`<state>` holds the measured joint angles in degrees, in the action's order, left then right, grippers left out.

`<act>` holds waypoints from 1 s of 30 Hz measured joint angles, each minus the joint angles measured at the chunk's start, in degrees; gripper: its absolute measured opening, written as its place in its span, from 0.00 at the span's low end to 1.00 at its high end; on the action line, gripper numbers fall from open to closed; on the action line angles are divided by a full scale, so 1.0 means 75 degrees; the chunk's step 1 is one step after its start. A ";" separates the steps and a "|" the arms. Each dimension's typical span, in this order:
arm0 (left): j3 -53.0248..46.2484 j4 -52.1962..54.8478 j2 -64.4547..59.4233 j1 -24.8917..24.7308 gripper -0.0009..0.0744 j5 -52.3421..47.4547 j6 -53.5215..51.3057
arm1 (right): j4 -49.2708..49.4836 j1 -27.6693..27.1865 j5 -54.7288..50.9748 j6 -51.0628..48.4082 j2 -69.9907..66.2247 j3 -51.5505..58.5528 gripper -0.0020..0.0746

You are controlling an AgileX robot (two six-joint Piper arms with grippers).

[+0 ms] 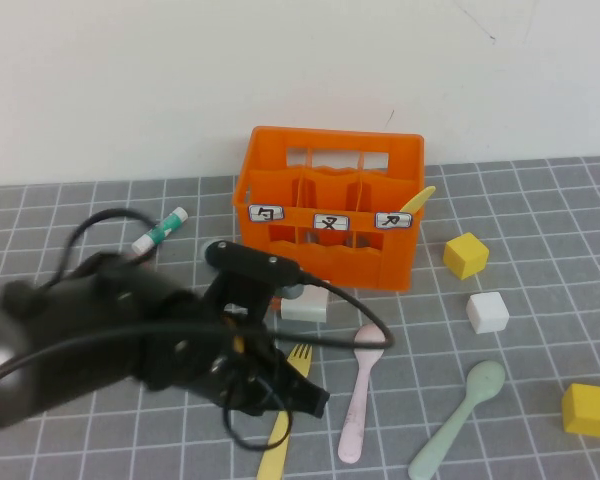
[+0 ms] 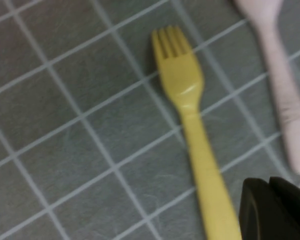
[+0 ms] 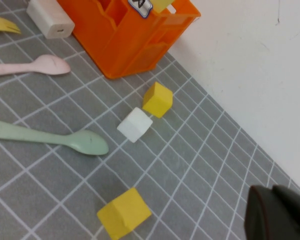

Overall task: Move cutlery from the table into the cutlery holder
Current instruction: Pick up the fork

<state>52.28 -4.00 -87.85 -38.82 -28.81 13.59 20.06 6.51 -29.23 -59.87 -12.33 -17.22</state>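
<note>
Left gripper [image 1: 305, 398] closed, empty, hovering just over the fork [image 1: 285, 405] handle on the bench [image 1: 60, 200]. Right gripper [image 3: 277, 212] closed, empty, off to the right. Knife [image 1: 416, 200] in the holder [image 1: 330, 210]; both spoons on the bench.

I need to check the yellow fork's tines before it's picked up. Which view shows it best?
The left wrist view: the yellow fork fills it, tines clear, left gripper shut beside its handle. The high view has it partly behind the arm; the right wrist view catches only its tines.
</note>
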 joint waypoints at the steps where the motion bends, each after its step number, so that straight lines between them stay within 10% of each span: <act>1: 0.0179 0.0193 -0.0190 0.0000 0.01 -0.0214 0.0135 | 0.0000 0.0000 0.0000 0.0000 0.0000 0.0000 0.02; 10: 0.1269 0.0533 -0.1369 0.0000 0.03 -0.0598 0.0868 | 0.0099 0.0000 0.0000 0.0028 0.0000 0.0000 0.02; 20: 0.1336 0.0666 -0.2141 0.0000 0.45 -0.0317 0.1036 | 0.0166 0.0000 0.0000 0.0258 0.0000 0.0000 0.02; 30: 0.1396 0.1648 -0.2586 0.0000 0.48 0.0240 0.1746 | 0.0166 0.0000 0.0000 0.0275 0.0000 0.0000 0.02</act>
<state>62.75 8.37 -107.25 -38.82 -27.01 26.68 21.31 6.51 -29.23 -57.81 -12.33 -17.22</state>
